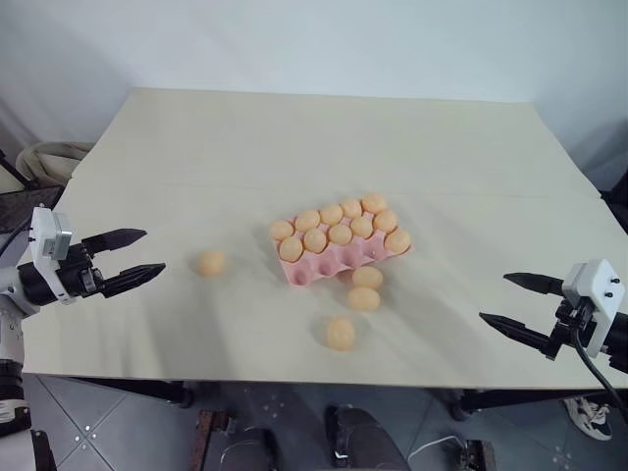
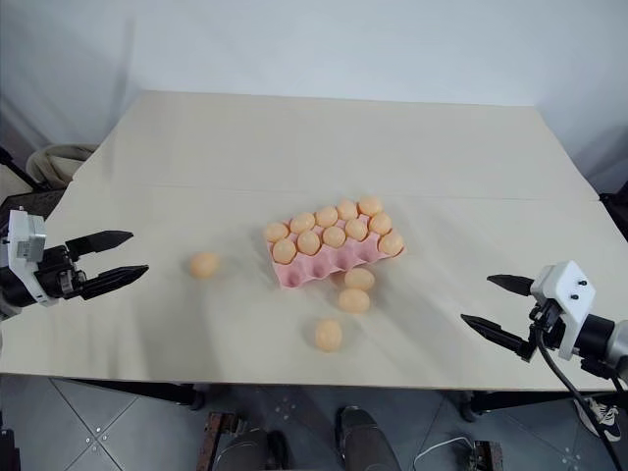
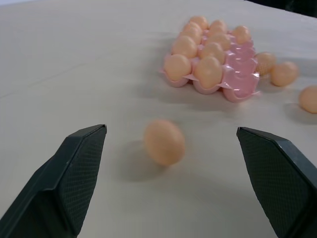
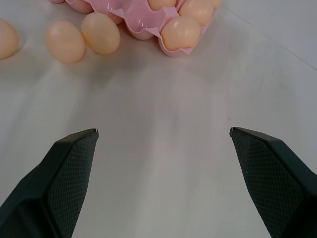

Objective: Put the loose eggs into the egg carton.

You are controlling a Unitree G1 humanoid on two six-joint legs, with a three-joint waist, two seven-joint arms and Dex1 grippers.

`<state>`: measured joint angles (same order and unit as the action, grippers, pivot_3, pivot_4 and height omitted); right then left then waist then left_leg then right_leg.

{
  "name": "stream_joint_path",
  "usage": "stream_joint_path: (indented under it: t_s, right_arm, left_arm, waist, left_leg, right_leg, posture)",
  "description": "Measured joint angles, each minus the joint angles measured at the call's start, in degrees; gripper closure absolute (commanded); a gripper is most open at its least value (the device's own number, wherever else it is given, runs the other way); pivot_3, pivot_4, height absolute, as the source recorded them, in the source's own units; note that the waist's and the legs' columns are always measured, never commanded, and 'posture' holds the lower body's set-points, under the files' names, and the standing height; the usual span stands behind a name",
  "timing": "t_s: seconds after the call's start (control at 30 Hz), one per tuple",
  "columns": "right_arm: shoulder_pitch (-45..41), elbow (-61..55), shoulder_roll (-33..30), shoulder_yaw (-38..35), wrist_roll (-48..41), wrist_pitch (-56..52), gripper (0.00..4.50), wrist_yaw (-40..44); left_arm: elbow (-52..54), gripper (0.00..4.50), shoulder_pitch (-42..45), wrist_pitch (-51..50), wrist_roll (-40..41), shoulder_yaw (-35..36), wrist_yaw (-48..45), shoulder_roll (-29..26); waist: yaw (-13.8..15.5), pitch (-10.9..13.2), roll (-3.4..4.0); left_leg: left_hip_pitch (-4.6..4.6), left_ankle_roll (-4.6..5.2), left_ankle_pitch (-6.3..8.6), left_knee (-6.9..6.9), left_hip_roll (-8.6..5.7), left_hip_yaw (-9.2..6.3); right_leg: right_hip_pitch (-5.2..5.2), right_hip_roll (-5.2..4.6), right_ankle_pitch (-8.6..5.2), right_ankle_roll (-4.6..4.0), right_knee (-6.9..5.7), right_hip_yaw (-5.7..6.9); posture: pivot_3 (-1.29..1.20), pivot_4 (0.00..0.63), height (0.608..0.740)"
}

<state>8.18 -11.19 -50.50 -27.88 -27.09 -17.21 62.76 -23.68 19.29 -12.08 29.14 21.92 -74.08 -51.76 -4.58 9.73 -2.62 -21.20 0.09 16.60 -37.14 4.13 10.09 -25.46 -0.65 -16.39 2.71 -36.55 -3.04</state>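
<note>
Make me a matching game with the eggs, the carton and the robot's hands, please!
Things:
1. egg carton
2. lone egg
3. two touching eggs
4. right gripper

Places or states:
A. on the table just in front of the carton
B. pink, partly filled with eggs
C. fingers open, holding nothing
D. alone between the left gripper and the carton

Pairs: 1-B, 2-D, 3-A, 4-C

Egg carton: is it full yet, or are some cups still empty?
Not full. The egg carton has most of its near row of cups empty; four loose eggs lie on the table.
</note>
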Motion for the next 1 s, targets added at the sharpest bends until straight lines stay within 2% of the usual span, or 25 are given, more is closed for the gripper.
stream_joint_path:
  t_s: [0.47,0.8,1.0]
  right_arm:
    - [-0.71,0.41,0.00,0.11,-0.04,0.06,0.04,0.14]
    - [0.90,-0.77,0.40,0.34,-0.32,-0.26,0.04,-0.10]
    - [1.13,-0.77,0.43,0.34,-0.74,-0.36,0.04,-0.11]
  left_arm:
    - [8.55,0.00,-7.09,-0.56,0.98,2.42,2.83,0.85]
    - [31.87,0.00,-15.50,-9.88,3.96,1.09,13.55,6.99]
    - [46.28,0.00,-17.57,-16.40,5.07,-5.64,23.88,13.52]
  waist:
    - [0.03,0.00,0.00]
    - [0.06,0.00,0.00]
    - [0.19,0.01,0.01]
  left_leg:
    - [0.02,0.00,0.01,0.02,-0.01,0.00]
    - [0.05,0.00,0.01,0.02,-0.01,-0.03]
    - [0.06,0.03,-0.02,-0.03,-0.08,-0.05]
  right_leg:
    - [0.01,-0.05,-0.01,-0.02,0.01,-0.02]
    - [0.06,-0.03,0.00,0.00,0.01,-0.05]
    - [0.12,-0.03,0.05,0.08,0.01,-0.10]
  posture:
    - [0.00,0.150,0.740]
    - [0.00,0.150,0.740]
    - [0.00,0.150,0.740]
